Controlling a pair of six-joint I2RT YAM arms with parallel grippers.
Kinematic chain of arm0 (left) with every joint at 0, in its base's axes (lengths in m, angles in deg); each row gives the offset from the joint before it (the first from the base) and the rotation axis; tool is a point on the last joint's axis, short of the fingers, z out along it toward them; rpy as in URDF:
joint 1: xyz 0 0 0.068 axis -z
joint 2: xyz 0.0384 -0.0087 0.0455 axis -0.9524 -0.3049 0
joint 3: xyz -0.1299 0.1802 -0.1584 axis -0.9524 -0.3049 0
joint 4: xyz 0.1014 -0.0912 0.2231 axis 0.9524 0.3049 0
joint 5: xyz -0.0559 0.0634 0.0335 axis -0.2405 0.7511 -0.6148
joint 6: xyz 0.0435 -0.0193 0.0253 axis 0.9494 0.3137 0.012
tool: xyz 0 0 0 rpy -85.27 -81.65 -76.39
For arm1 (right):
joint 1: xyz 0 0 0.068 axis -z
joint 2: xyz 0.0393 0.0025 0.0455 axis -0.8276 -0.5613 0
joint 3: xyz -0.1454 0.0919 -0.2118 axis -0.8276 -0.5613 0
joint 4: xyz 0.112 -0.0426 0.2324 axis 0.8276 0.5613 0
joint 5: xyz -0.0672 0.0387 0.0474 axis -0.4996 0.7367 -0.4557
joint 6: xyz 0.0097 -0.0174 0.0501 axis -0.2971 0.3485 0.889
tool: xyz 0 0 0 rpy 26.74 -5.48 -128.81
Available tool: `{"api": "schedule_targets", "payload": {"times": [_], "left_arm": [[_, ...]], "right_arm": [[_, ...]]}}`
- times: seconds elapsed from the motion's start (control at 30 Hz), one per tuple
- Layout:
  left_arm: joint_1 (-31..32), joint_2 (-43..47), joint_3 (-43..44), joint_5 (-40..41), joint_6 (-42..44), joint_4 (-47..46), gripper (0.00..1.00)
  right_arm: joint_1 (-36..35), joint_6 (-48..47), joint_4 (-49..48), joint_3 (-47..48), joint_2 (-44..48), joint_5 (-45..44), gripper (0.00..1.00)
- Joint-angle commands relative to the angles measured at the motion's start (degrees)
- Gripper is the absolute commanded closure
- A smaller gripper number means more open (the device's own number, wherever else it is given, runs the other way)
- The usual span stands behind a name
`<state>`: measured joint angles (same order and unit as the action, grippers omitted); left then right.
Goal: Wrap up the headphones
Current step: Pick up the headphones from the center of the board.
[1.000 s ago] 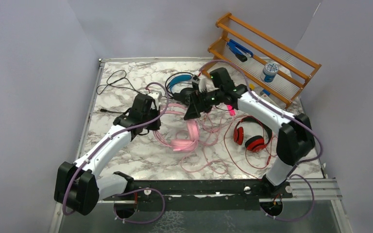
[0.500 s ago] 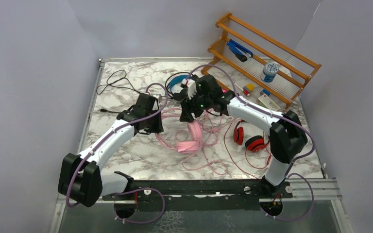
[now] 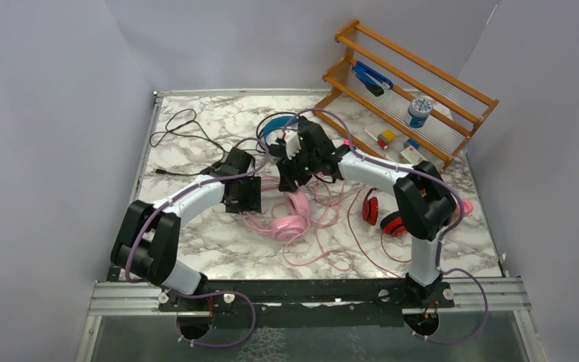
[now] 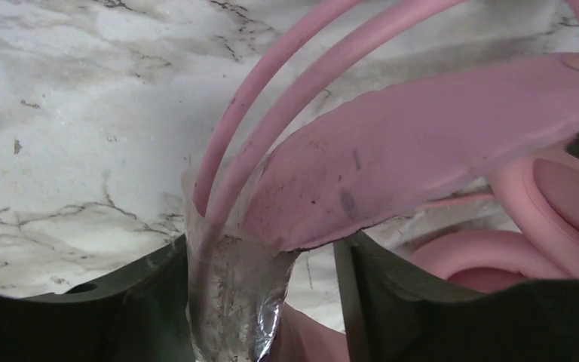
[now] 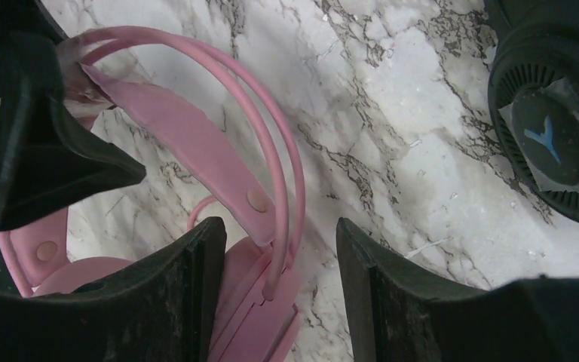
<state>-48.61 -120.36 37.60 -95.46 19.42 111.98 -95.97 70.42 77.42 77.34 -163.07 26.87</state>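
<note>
Pink headset (image 5: 188,143) band between parted end effector (image 5: 275,234) fingers, black earcup (image 5: 554,143) upper right, marble tabletop (image 5: 392,113) beneath.

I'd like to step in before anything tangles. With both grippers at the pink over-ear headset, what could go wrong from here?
1. The pink over-ear headset trails a thin pink cable in loose loops that appear to cross the thin red cable of the red headset. Lifting could drag both.
2. The left gripper and right gripper crowd the same pink headband, so they might collide.

Wooden rack (image 3: 422,62), marble table (image 3: 219,241), perhaps a jar (image 3: 419,111)
</note>
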Motion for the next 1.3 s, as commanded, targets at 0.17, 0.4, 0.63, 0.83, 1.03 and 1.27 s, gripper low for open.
{"api": "schedule_targets", "payload": {"times": [0.17,0.4,0.63,0.83,1.03,1.27], "left_arm": [[-0.2,-10.3,3.5,10.1,2.2,-3.8,0.36],[-0.3,-15.3,4.4,14.0,4.6,-3.8,0.34],[-1.9,-16.8,3.3,14.5,6.2,-4.2,0.64],[-2.1,-11.0,4.6,11.0,5.4,-2.9,0.84],[-2.1,-2.8,2.6,8.2,2.5,-1.9,0.91],[-1.7,0.5,2.0,6.7,2.6,-1.4,0.91]], "right_arm": [[0.1,6.3,7.6,0.6,7.4,-3.8,0.33],[0.1,7.1,6.4,-7.1,13.2,-4.1,0.29],[0.1,7.1,7.5,-11.5,18.2,-4.7,0.24],[0.1,7.8,6.6,-14.5,22.7,-4.9,0.15],[0.1,9.3,8.2,-9.0,19.2,-1.5,0.15],[-1.5,6.8,15.5,5.8,8.0,-6.6,0.14]]}}
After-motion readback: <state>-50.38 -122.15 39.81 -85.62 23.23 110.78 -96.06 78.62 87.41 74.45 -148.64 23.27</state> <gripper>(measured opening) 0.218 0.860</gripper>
